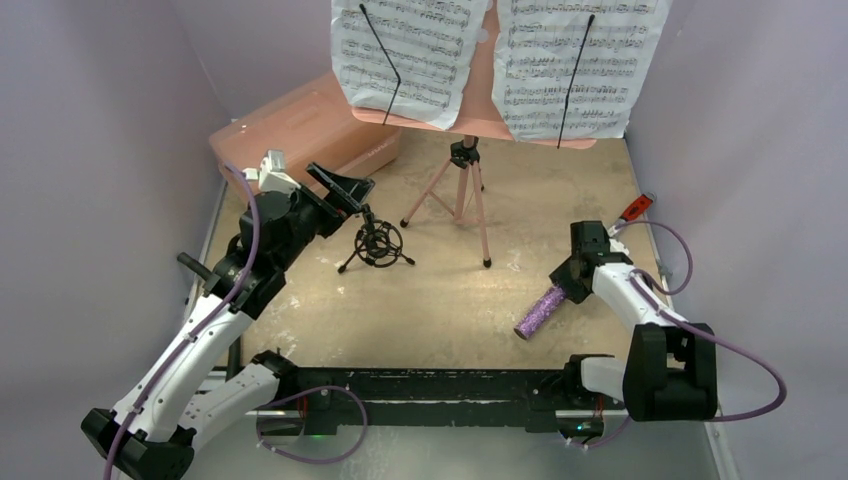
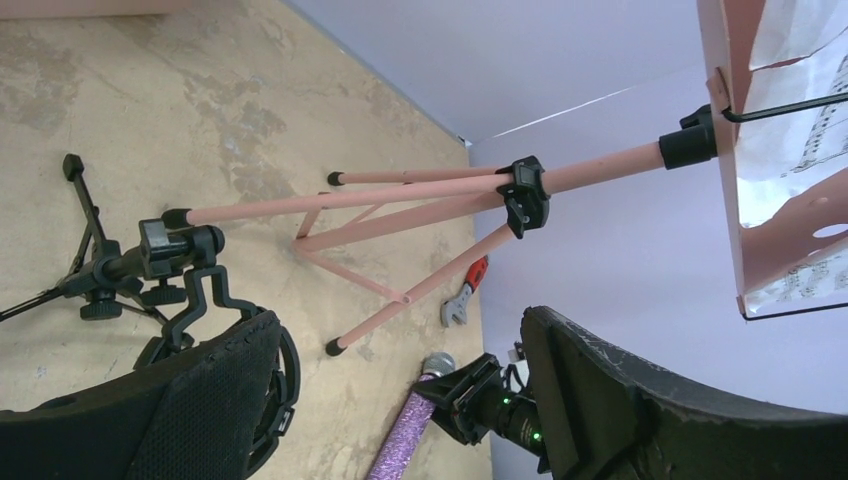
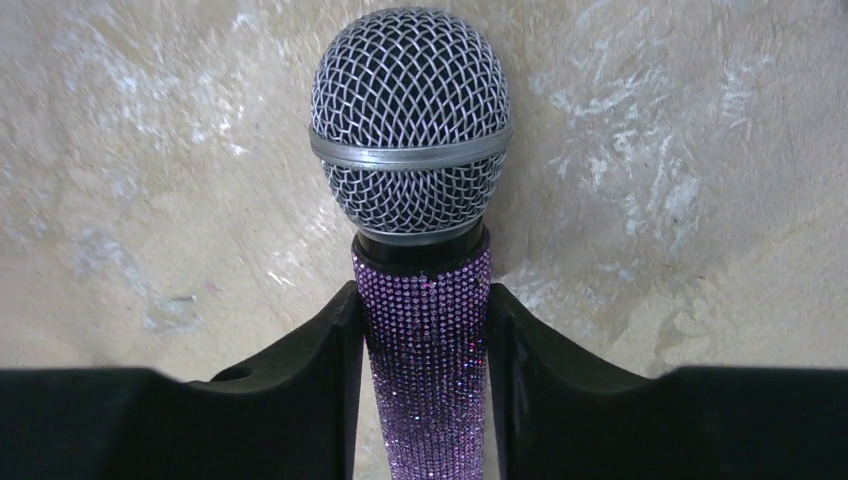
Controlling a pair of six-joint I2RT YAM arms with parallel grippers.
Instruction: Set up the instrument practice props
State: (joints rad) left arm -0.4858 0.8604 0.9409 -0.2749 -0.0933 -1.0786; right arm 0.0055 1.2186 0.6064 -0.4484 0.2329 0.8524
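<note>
Right wrist view: clamped by right gripper (image 3: 423, 330) on both sides, glittery purple microphone (image 3: 412, 200), low over table (image 1: 450, 300), right of pink music stand (image 1: 462, 190). On its desk, two white sheet-music pages (image 1: 405, 50), print too small to read. Spread wide beside black mini tripod (image 1: 378, 243), left gripper (image 2: 405, 335). Behind, pink case (image 1: 300, 125) shut, contents hidden.
</note>
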